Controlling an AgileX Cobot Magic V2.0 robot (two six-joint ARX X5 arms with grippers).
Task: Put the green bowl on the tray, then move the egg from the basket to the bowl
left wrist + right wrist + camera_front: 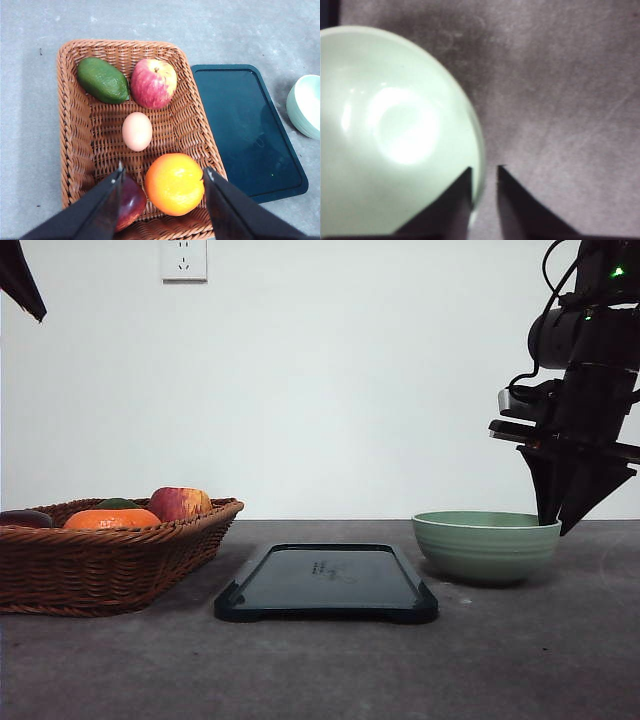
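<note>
The green bowl (pixel 485 545) (pixel 395 125) stands on the grey table to the right of the tray (pixel 325 580) (pixel 240 125), which has nothing on it. My right gripper (pixel 557 528) (pixel 485 169) is narrowly open and straddles the bowl's right rim, one finger inside and one outside; a thin gap shows beside the outer finger. The egg (pixel 137 131) lies in the middle of the basket (pixel 100 560) (pixel 70 115). My left gripper (pixel 162 172) hangs open well above the basket, holding nothing. One of its fingers (pixel 20 280) shows high at the left.
The basket also holds an avocado (pixel 102 80), a red apple (pixel 153 82), an orange (pixel 174 183) and a dark red fruit (pixel 131 200) around the egg. A white wall with a socket (pixel 183 258) stands behind the table.
</note>
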